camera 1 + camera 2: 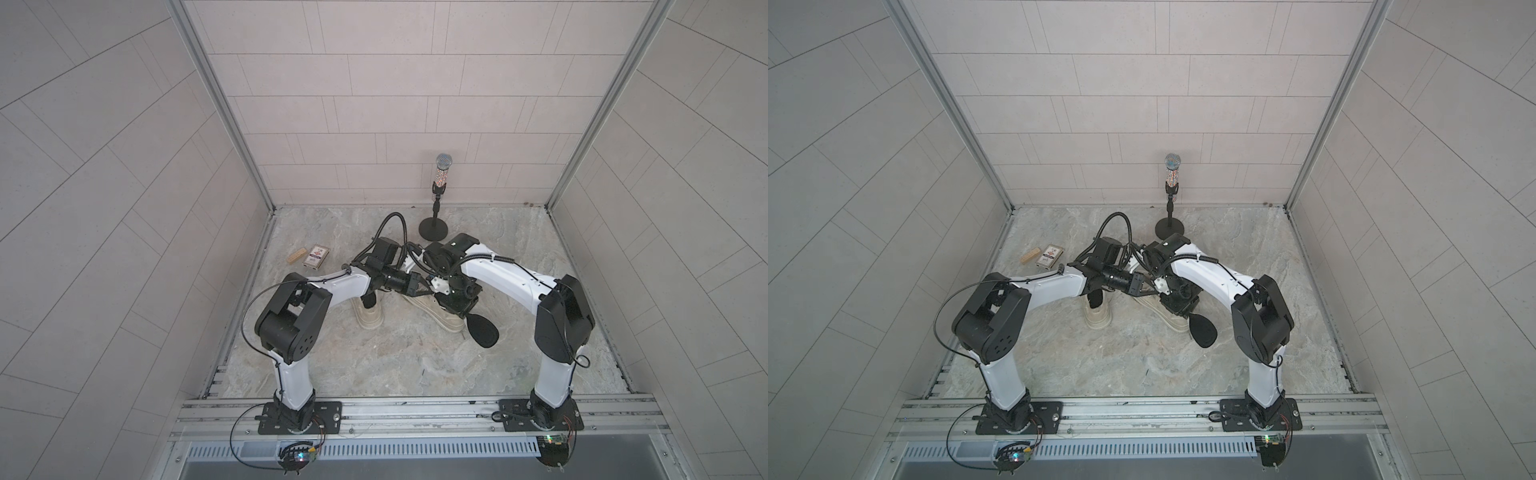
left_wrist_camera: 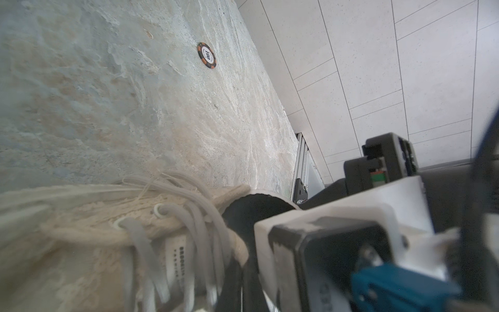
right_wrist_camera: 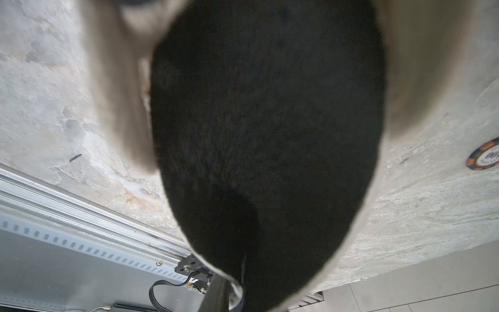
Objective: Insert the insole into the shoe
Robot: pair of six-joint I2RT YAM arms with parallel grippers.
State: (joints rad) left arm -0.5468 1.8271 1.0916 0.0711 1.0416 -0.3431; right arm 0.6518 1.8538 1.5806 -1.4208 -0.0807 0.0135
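A cream lace-up shoe (image 1: 451,322) (image 1: 1173,322) lies on the stone floor under both wrists; its laces and eyelets fill the left wrist view (image 2: 94,229). The black insole (image 1: 484,332) (image 1: 1204,332) with a pale rim is pinched in my right gripper (image 1: 465,313) (image 3: 232,294), and its wide end sticks out past the shoe's sole toward the front. It fills the right wrist view (image 3: 270,135). Its other part shows at the shoe's opening (image 2: 251,208). My left gripper (image 1: 426,287) (image 2: 245,291) is shut on the shoe's cream collar edge beside the laces.
A second cream shoe (image 1: 368,318) with something black in its opening stands under the left forearm. At the back are a microphone on a round stand (image 1: 434,230), a card box (image 1: 314,257) and a wooden block (image 1: 297,255). A poker chip (image 2: 207,55) lies on the floor.
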